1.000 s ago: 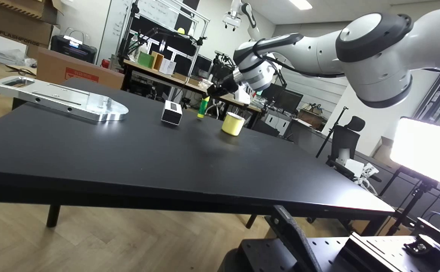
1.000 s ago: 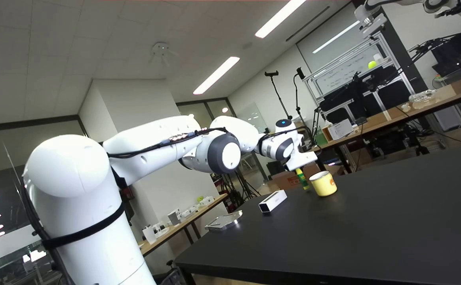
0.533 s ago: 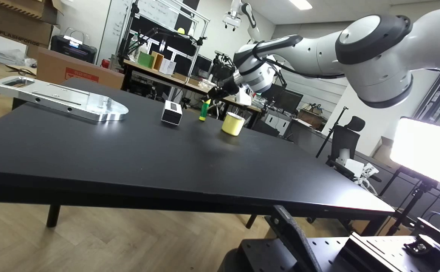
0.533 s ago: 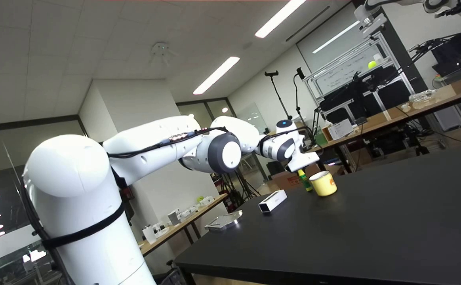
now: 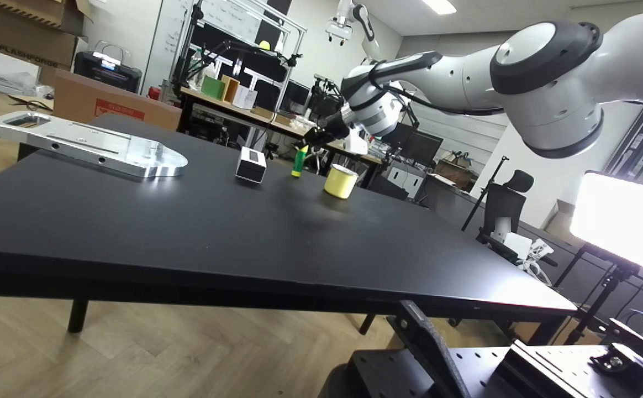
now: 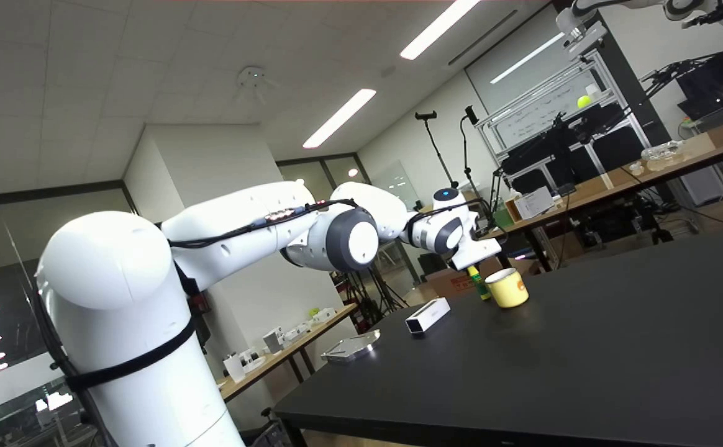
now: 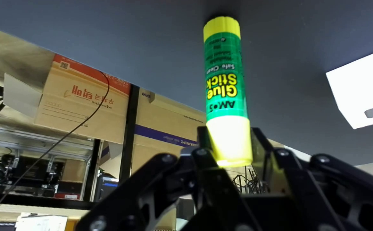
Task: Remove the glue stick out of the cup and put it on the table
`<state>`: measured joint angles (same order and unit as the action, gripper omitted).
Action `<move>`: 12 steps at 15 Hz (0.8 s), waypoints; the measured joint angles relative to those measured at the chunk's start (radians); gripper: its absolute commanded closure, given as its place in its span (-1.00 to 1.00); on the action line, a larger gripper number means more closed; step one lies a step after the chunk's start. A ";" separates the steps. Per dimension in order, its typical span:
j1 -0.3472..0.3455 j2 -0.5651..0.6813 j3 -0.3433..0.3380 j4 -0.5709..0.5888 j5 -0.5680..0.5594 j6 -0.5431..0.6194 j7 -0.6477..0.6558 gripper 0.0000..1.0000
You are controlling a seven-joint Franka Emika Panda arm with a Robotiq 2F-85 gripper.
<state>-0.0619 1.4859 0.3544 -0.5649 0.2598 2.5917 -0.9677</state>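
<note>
The glue stick (image 7: pixel 225 73), green with yellow ends, stands nearly upright, slightly tilted, outside the cup. It also shows in both exterior views (image 5: pixel 298 162) (image 6: pixel 479 284). My gripper (image 7: pixel 230 141) has its black fingers on either side of the glue stick's yellow upper end and appears shut on it; in an exterior view the fingers (image 5: pixel 304 143) are small and dark. The lower end is at or just above the black table (image 5: pixel 216 221); I cannot tell if it touches. The yellow cup (image 5: pixel 340 182) stands upright beside it, also seen in an exterior view (image 6: pixel 507 288), and is out of the wrist view.
A white box with a dark end (image 5: pixel 251 165) lies on the other side of the glue stick from the cup, also visible in the wrist view (image 7: pixel 362 89). A silver metal plate (image 5: pixel 87 142) lies farther along. The table's edge runs close to the glue stick.
From one second to half a second ago, my gripper and the glue stick moved down toward the table and slightly toward the cup. Since then they have hardly moved.
</note>
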 measured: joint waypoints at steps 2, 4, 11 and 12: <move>0.000 0.000 -0.001 -0.003 0.000 0.012 0.000 0.82; 0.000 0.000 -0.001 -0.008 0.000 0.037 0.000 0.82; 0.000 0.000 0.001 -0.024 0.018 0.094 0.018 0.82; 0.000 0.000 0.003 -0.025 0.019 0.095 0.021 0.82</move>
<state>-0.0615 1.4859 0.3573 -0.5904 0.2786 2.6864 -0.9463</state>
